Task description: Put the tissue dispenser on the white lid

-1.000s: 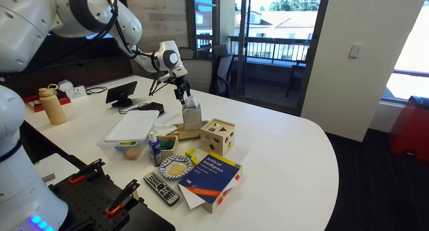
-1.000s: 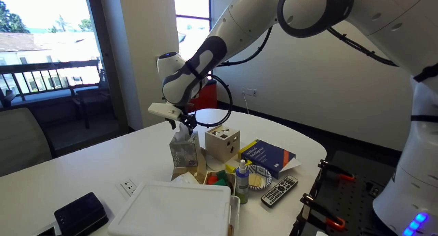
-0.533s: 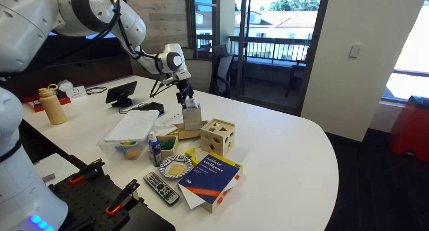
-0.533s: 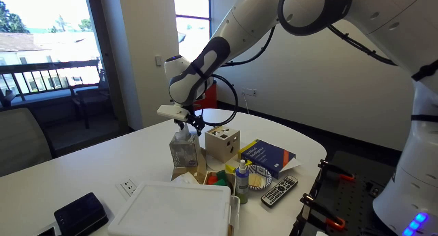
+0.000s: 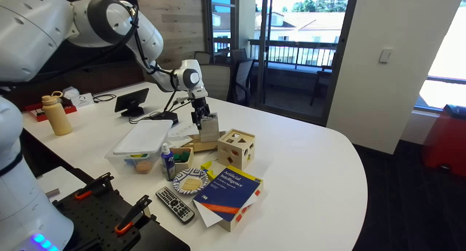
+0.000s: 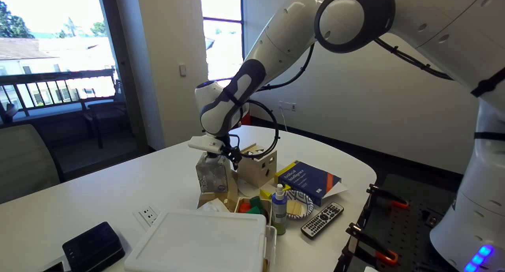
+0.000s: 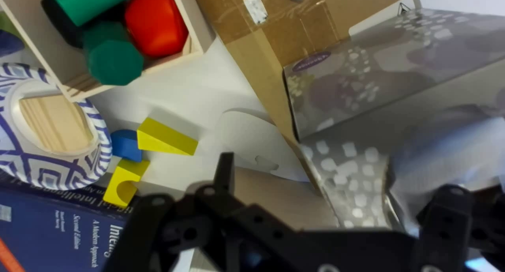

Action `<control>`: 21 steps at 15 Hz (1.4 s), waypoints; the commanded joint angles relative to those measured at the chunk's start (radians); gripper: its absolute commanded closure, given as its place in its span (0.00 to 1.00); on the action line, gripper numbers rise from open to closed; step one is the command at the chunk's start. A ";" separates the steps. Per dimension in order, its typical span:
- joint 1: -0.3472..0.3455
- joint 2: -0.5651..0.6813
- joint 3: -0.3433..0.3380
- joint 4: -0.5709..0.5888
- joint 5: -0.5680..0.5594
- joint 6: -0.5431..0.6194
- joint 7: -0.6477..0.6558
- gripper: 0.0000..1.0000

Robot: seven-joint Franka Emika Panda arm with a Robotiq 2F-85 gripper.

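The tissue dispenser [image 5: 210,130], a greyish patterned box, stands upright on a brown cardboard piece; it also shows in an exterior view [image 6: 212,178] and in the wrist view [image 7: 355,86]. My gripper [image 7: 338,175] is open at its top. In the wrist view one finger is over the tissue opening and the other is outside the box, with one side wall between them. In both exterior views the gripper [image 5: 203,120] [image 6: 223,161] is low at the dispenser, and the tissue is mostly hidden. The white lid [image 5: 145,136] [image 6: 201,238] lies flat on a clear plastic bin.
A wooden cube with holes [image 5: 236,151] stands close beside the dispenser. A small wooden box of blocks [image 6: 264,209], a spray bottle [image 5: 168,163], a patterned plate [image 5: 178,187], a remote [image 5: 175,204] and a blue book [image 5: 231,192] are nearby.
My gripper has moved down onto the dispenser's top and slightly toward the wooden cube. The tissue that stuck up is now mostly hidden. The dispenser and lid stay in place.
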 commanded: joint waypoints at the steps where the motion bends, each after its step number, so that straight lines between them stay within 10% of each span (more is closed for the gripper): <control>1: 0.000 0.017 0.009 0.010 0.017 0.018 -0.008 0.34; 10: 0.034 -0.051 -0.003 -0.029 0.002 0.095 0.002 0.99; 21: 0.070 -0.387 0.089 -0.296 0.013 -0.014 -0.115 0.98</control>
